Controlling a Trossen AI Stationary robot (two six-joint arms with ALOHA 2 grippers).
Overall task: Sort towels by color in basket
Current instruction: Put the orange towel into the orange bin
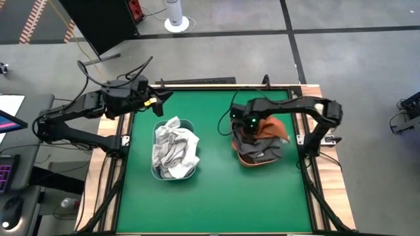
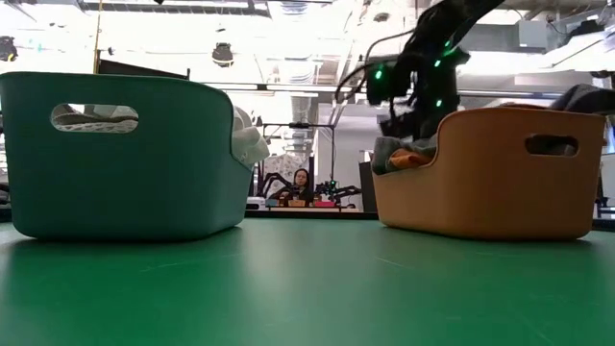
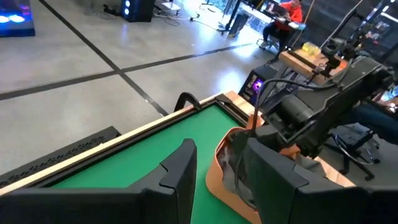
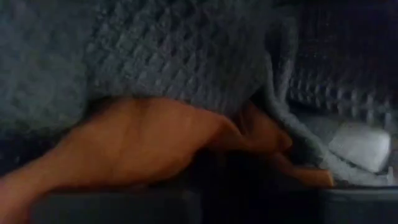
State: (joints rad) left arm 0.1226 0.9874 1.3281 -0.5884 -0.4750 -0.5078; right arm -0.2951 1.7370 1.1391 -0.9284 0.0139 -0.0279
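The green surface [image 1: 216, 196] carries two baskets, well apart from each other. In the low view the teal basket [image 2: 125, 159] stands on one side and the orange basket [image 2: 490, 173] on the other; each has a handle slot cut in its end wall.

The teal basket [image 1: 174, 149] holds the light towels [image 1: 174, 152]: white and light grey cloths, crumpled together and filling it to the rim. A fold of white cloth rises above the rim in the low view.

The orange basket [image 1: 259, 159] holds the dark grey towels [image 1: 262, 149] and a rust-orange towel [image 1: 275, 126], which hangs partly over the basket's right edge.

The right arm reaches across from the right edge of the surface. The right claw [image 1: 244, 131] is down inside the orange basket, among the cloths. The right wrist view shows waffle-textured dark grey cloth [image 4: 186, 56] lying over a rust-orange fold [image 4: 143, 143] directly in front of the camera. This claw is slightly open.

The left arm waits at the far left corner of the surface. The left claw [image 1: 159, 101] hovers clear of both baskets, its fingers [image 3: 180, 168] spread apart and holding nothing.

A person sits in the room beyond the surface.
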